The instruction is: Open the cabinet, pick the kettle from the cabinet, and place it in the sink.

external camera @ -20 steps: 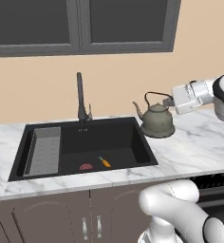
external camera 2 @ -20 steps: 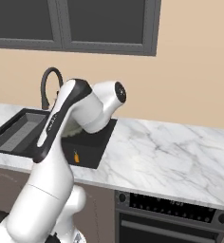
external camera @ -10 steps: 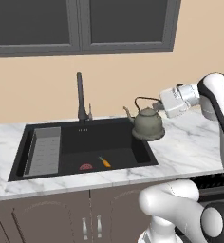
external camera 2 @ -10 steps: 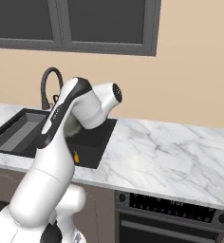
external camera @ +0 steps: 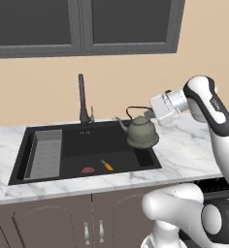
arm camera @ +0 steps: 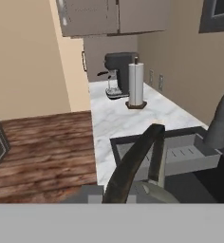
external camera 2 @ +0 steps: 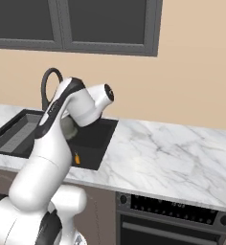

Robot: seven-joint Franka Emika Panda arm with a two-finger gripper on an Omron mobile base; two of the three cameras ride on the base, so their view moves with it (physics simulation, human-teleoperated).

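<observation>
The grey-green kettle hangs by its thin black loop handle over the right end of the black sink, spout pointing left and body slightly tilted. My gripper is shut on the top of that handle, reaching in from the right. In the hand view the handle arches up close in front, with the lid below it. In the right base view my arm hides most of the kettle. The cabinet hangs on the wall above the sink.
A tall dark faucet stands behind the basin, with a grey ribbed tray insert at its left end. A carrot and a small red item lie on the basin floor. A coffee machine and paper towel roll stand further along the counter.
My arm has swung left and down with the kettle, from above the counter beside the sink to over the sink's right end. The grip has stayed shut.
</observation>
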